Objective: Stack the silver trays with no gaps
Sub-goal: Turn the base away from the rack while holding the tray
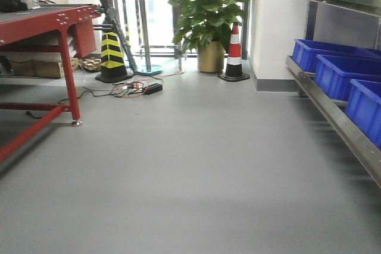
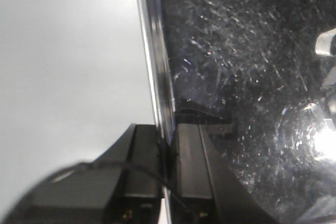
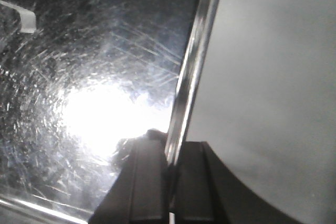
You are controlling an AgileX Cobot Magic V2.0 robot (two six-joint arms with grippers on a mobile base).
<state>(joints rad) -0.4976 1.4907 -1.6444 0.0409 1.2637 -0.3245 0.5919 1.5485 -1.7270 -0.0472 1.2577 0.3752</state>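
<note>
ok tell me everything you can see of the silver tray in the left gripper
The silver tray looks like stainless steel, its broad face heavily scratched with bright glare at lower right. Its thin shiny rim runs up the picture, and the left gripper is shut on that rim, one finger each side. Only this edge portion shows.

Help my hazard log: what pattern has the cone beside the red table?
The cone: black and yellow chevrons, best in the front-facing view.
</note>
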